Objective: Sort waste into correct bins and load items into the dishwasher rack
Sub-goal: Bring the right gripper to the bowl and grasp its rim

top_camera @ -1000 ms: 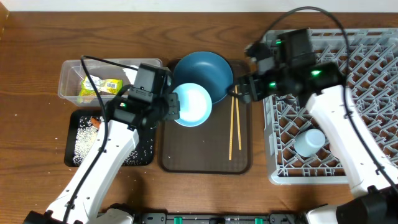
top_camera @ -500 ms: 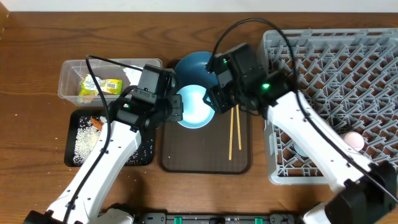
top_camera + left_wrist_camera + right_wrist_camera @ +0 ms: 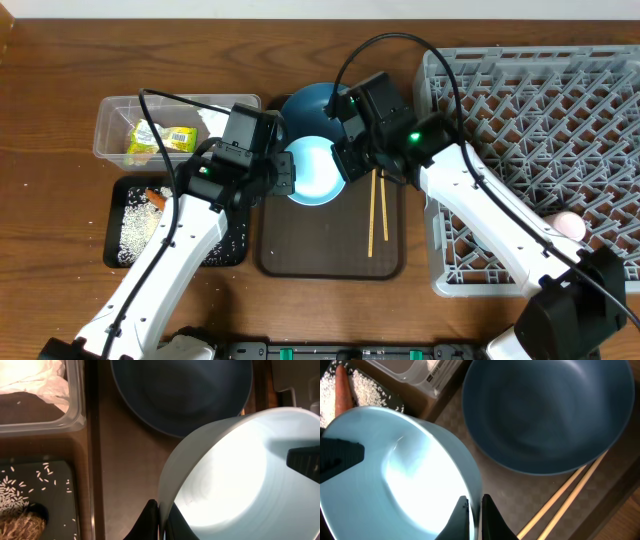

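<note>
The pale blue bowl hangs over the brown serving tray, gripped from both sides. My left gripper is shut on its left rim, and in the left wrist view that gripper pinches the bowl wall. My right gripper is shut on the opposite rim; the right wrist view has this gripper clamped on the bowl edge. The big blue bowl lies behind, partly covered. The chopsticks lie on the tray to the right.
The clear tub holds the napkin and yellow-green wrapper. The black tray holds rice, the carrot and a cookie. The grey rack fills the right side, with a pink cup in it.
My right arm has swung left from the rack to the bowl and shut on its right rim. The left gripper has kept its hold on the bowl.
</note>
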Available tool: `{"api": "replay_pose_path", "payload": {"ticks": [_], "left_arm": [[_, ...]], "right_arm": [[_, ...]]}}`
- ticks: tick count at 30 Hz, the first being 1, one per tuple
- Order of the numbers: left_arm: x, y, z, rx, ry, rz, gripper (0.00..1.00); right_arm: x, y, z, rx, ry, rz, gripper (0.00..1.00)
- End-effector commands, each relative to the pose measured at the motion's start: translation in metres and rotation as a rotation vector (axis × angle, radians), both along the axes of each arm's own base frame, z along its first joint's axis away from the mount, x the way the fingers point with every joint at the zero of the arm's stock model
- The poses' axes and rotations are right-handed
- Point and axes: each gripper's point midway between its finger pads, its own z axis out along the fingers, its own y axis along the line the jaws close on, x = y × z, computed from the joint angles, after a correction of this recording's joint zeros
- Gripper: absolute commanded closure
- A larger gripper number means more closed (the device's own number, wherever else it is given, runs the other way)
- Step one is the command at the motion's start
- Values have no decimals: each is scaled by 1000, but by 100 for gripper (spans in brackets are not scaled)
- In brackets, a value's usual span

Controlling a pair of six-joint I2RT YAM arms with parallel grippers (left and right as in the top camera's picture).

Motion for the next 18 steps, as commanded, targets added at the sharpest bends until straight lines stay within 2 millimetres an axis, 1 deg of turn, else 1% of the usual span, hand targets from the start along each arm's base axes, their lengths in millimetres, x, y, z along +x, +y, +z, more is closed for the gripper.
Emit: {"api": "replay_pose_path", "payload": {"ticks": [1, 4, 6, 7, 8, 12, 16, 18], "left_arm": [[4, -1, 10, -7, -24, -5, 94], [4, -1, 10, -7, -24, -5, 93], [4, -1, 10, -6, -24, -5, 83], [4, -1, 10, -6, -24, -5, 73], [4, -1, 10, -7, -24, -5, 67], [6, -1, 11, -5, -33, -3, 51], [9, -1, 12, -2, -49, 3, 48], [10, -1, 13, -2, -50, 3, 48]], "right_arm": [[1, 4, 12, 7, -36, 2, 99], [0, 6, 13, 9, -39, 8, 99], [0, 6, 13, 10, -40, 9, 99], [0, 6, 14, 10, -41, 9, 99], [0, 6, 14, 11, -43, 8, 99], [4, 3, 17, 0, -61, -8, 99], [13, -7, 19, -49, -102, -49, 99], [20, -18, 20, -97, -140, -89, 99]]}}
